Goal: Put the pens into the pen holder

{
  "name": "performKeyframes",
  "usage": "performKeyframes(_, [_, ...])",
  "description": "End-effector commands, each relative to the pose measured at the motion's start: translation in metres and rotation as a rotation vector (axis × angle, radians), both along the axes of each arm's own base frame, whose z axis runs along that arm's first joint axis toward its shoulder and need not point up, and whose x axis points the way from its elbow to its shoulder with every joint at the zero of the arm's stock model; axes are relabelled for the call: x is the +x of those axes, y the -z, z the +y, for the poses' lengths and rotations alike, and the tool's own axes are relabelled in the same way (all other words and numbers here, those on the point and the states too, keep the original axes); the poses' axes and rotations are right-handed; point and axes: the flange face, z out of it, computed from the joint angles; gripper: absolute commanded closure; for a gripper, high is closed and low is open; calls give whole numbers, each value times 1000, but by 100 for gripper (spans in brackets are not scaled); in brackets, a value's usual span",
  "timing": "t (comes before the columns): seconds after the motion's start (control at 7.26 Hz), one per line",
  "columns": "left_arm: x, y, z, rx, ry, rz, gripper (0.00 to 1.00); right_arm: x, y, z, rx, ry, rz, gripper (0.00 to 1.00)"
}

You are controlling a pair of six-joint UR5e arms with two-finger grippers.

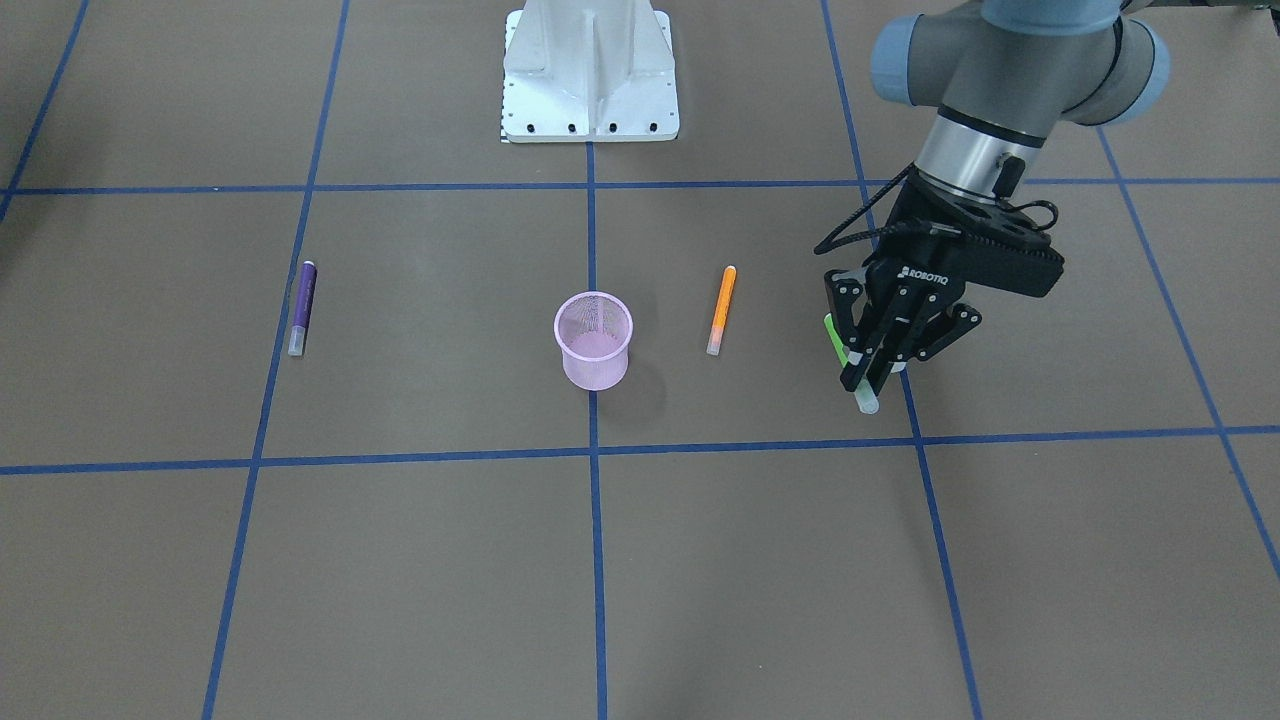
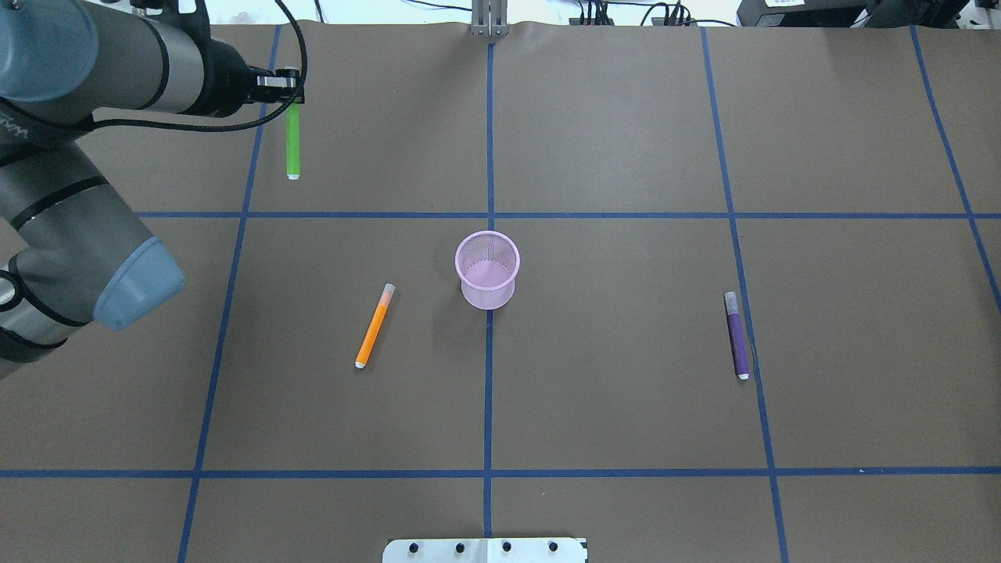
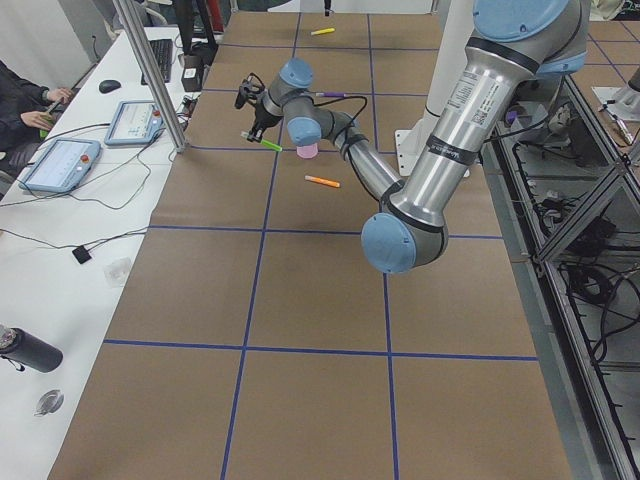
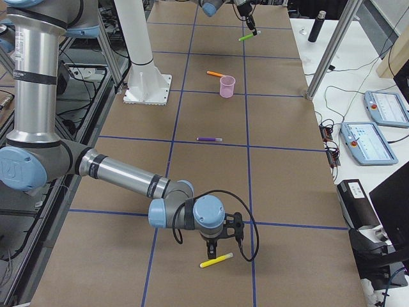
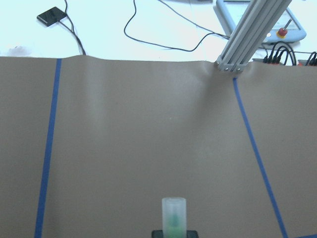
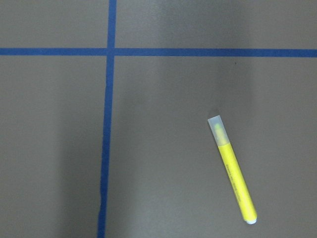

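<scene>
While the left gripper [image 1: 868, 378] is clamped on the green pen [image 1: 833, 338] near its capped end, the pale cap pokes out past the fingers and the green barrel trails back toward the robot's base. That pen is clear of the table [image 1: 400, 560]. It sits well off to the robot's left of the pink mesh pen holder [image 1: 596, 372] and on the far side of it. The holder stands upright mid-table on a blue tape line. The orange pen [image 1: 721, 308] lies flat between the holder and the held green pen, near the holder but not touching it. The purple pen [image 1: 302, 306] lies flat on the holder's other side, well apart from it. The yellow pen [image 6: 233, 172] lies flat far out toward the robot's right end of the table, close to a tape crossing. The right gripper [image 4: 219, 243] hangs just above it. It shows only in the side views, and it's open.
</scene>
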Motion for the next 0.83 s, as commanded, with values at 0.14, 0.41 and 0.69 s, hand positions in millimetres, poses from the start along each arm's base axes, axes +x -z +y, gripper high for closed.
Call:
performKeyframes(0.14, [4,20,-5,29,8,11,100,-8,-45,-13,-7,33,30,1])
performKeyframes(0.41, [11,24,-12,26,7,8,100,-24,-51,-52,25,115,68,1])
performKeyframes(0.69, [14,24,-17,23,6,4,100,-40,-56,-67,31,167,73,3])
